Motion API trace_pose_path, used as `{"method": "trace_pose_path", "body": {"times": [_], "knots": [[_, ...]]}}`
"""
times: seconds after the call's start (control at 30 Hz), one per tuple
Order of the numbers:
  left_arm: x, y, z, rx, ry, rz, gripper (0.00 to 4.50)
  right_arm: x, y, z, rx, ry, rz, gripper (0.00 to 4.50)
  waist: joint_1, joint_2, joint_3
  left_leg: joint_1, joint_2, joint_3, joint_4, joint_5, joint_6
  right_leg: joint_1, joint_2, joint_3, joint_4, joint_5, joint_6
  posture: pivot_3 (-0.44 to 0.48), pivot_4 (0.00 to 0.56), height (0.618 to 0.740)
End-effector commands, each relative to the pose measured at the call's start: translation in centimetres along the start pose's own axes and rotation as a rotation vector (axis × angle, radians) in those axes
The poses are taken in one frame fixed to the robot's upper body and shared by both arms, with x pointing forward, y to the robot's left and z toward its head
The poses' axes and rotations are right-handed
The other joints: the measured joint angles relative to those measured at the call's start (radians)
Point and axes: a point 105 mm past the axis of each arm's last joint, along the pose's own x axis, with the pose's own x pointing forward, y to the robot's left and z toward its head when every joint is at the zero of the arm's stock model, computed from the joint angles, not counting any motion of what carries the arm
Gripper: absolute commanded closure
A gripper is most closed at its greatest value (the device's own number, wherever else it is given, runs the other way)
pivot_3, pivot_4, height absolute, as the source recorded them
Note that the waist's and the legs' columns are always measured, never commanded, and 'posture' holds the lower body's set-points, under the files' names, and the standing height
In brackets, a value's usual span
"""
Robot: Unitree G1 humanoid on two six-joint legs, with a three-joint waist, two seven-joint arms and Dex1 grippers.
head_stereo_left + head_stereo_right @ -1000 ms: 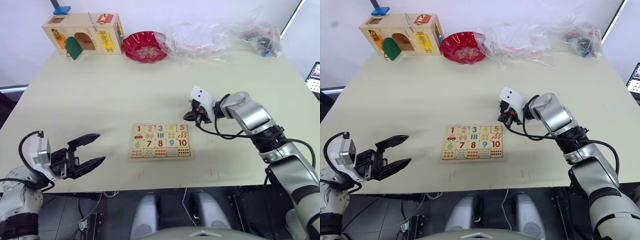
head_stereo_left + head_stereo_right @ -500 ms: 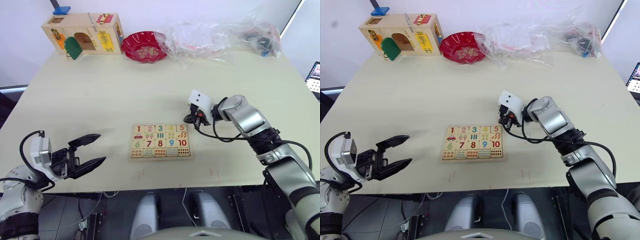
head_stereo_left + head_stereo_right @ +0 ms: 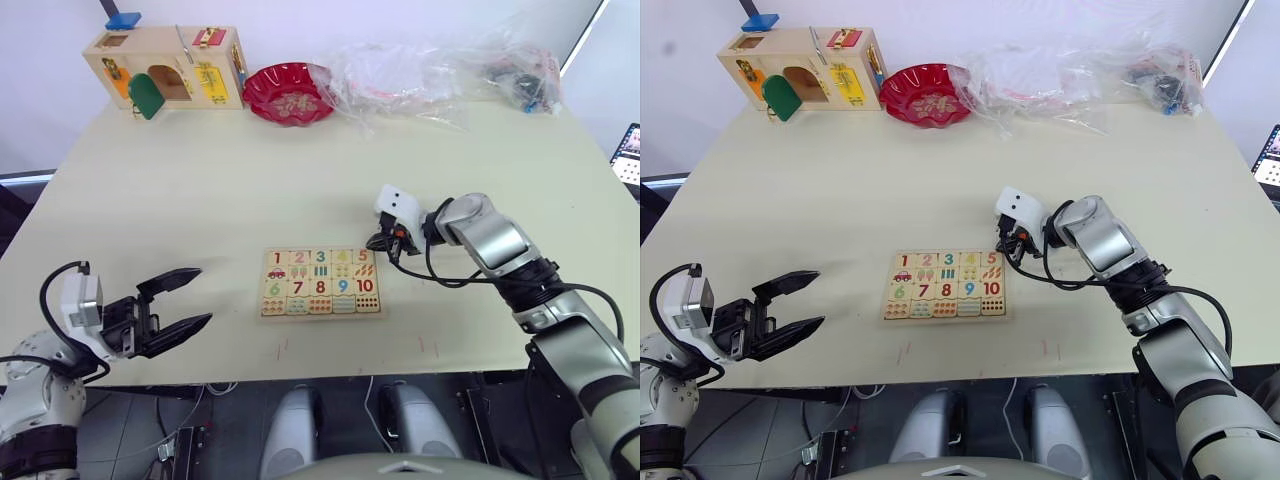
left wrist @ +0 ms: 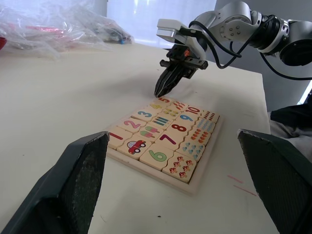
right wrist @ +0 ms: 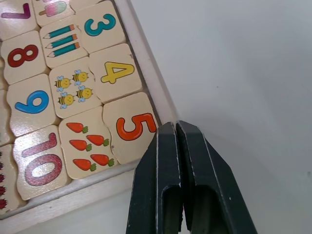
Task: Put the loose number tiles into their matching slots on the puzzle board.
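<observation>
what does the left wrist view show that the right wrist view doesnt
Left wrist view alone: the open left gripper, the whole flat light-wood puzzle board, the right arm above its far corner, and clear plastic bags on the cream table. Right wrist view alone: a close look at the bee and carrot pictures beside the yellow 4 tile. Both: the shut right gripper at the board's corner by the orange 5 tile.

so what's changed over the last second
The right gripper, shut and holding nothing, has dipped a little toward the puzzle board's corner by the 5 tile. The left gripper stays open and idle off to the board's left. All tiles sit in their slots as before.
</observation>
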Motion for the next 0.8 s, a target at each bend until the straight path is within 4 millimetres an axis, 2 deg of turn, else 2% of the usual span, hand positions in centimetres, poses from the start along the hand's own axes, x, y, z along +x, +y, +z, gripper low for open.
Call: {"method": "trace_pose_path", "body": {"times": [0.03, 0.2, 0.37, 0.47, 0.53, 0.67, 0.8], "knots": [[0.0, -0.3, 0.3, 0.015, -0.006, -0.029, 0.0, -0.3, 0.4, 0.8, -0.035, -0.021, 0.008, 4.44, 0.0, 0.0, 0.0, 0.0, 0.0, 0.0, 0.0, 0.0, 0.0, 0.0, 0.0, 0.0, 0.0, 0.0, 0.0, 0.0, 0.15, 0.74], [-0.1, -0.3, 0.4, 0.017, -0.004, -0.026, 0.0, -0.6, 0.3, 1.1, -0.047, -0.034, -0.007, 4.44, 0.0, 0.0, 0.0, 0.0, 0.0, 0.0, 0.0, 0.0, 0.0, 0.0, 0.0, 0.0, 0.0, 0.0, 0.0, 0.0, 0.15, 0.74], [0.1, 0.3, 0.1, -0.001, 0.0, 0.058, 0.0, -3.0, -0.6, 1.0, -0.064, -0.09, -0.051, 4.44, 0.004, 0.0, 0.0, 0.0, 0.0, 0.0, 0.0, 0.0, 0.0, 0.0, 0.0, 0.0, 0.0, 0.0, 0.0, 0.0, 0.15, 0.74], [0.5, 0.5, -0.2, -0.028, 0.017, 0.128, 0.0, -4.6, -0.2, 1.2, -0.081, -0.193, -0.063, 4.44, 0.007, -0.001, 0.0, -0.001, 0.0, 0.0, 0.0, 0.0, 0.0, 0.0, 0.0, 0.0, -0.001, 0.0, 0.0, 0.0, 0.15, 0.74], [0.7, 0.8, -0.2, -0.033, 0.018, 0.179, 0.0, -5.8, 0.7, 2.1, -0.102, -0.35, -0.054, 4.44, 0.007, -0.001, 0.0, 0.0, 0.0, 0.0, 0.0, 0.0, 0.0, 0.0, 0.0, 0.0, -0.001, 0.0, 0.001, 0.0, 0.15, 0.74], [0.9, 0.7, 0.0, -0.018, 0.039, 0.279, 0.0, -8.6, 2.9, 1.8, 0.034, -0.527, 0.047, 4.44, 0.005, -0.001, 0.0, 0.0, 0.0, -0.001, 0.0, 0.0, 0.0, 0.001, 0.0, 0.0, -0.001, 0.0, 0.001, 0.0, 0.15, 0.74], [0.3, 0.1, -0.7, -0.043, 0.116, 0.378, 0.0, -10.9, 4.0, -0.8, 0.016, -0.543, -0.036, 3.37, 0.006, -0.001, 0.0, 0.002, 0.0, -0.002, 0.0, 0.0, 0.0, 0.004, 0.0, 0.0, -0.002, 0.0, 0.001, 0.0, 0.15, 0.74]]}}
